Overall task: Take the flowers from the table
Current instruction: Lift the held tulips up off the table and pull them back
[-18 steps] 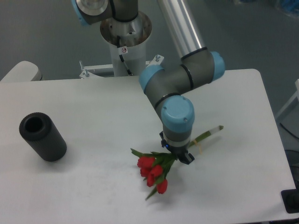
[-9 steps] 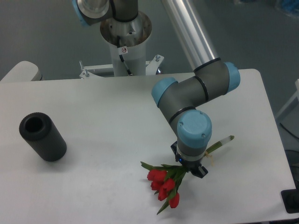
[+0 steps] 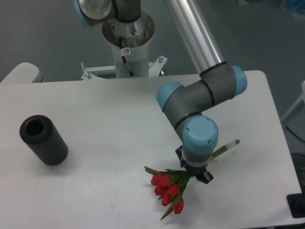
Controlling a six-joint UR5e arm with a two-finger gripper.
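The flowers (image 3: pixel 167 189) are a small bunch of red tulip buds with green leaves, near the front right of the white table (image 3: pixel 105 119). Their pale-green stems run up to the right and stick out past the arm, ending at the tip (image 3: pixel 233 142). My gripper (image 3: pixel 195 172) points down over the middle of the stems and is shut on them. The wrist hides the fingers and the middle of the stems. The bunch hangs above the table.
A dark grey cylinder (image 3: pixel 43 140) with an open end stands upright at the left of the table. The arm's base column (image 3: pixel 127 43) stands behind the far edge. The table's right edge is close to the stem tip.
My gripper has moved to the right and towards the front with the flowers in it. Most of the shift came in the first half second; little since.
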